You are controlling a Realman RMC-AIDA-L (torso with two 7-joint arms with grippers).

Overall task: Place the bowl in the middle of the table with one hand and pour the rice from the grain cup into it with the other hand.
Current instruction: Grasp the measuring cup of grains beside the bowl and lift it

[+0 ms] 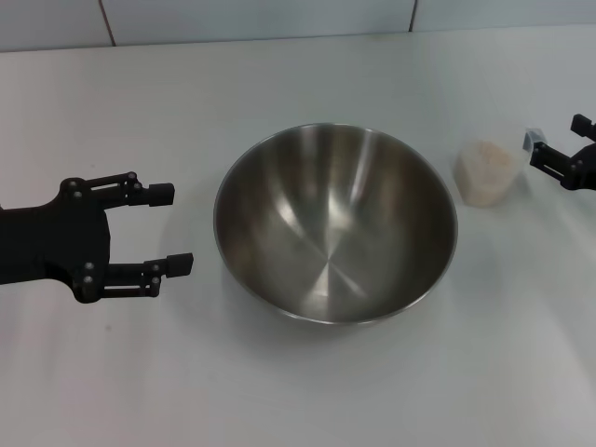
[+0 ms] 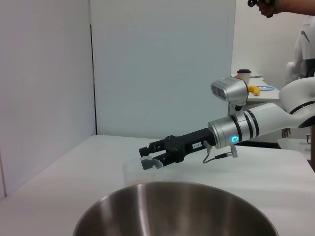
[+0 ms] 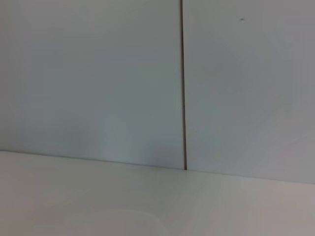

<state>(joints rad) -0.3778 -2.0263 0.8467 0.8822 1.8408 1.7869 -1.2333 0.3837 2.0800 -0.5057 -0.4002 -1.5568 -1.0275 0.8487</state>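
The big steel bowl [image 1: 335, 223] sits empty in the middle of the white table [image 1: 279, 391]; its rim [image 2: 177, 196] fills the bottom of the left wrist view. My left gripper [image 1: 169, 229] hovers open just left of the bowl, apart from it. To the bowl's right stands the small clear grain cup [image 1: 486, 170], upright and full of beige rice [image 1: 484, 160]. At the table's right edge my right gripper [image 1: 560, 140] is open, with one fingertip right at the cup's clear edge. The left wrist view shows that gripper [image 2: 147, 157] above the faint cup [image 2: 134, 173].
A pale wall with a dark seam [image 3: 182, 83] runs behind the table's far edge. In the left wrist view, a second table [image 2: 258, 89] far off carries a cup and a banana.
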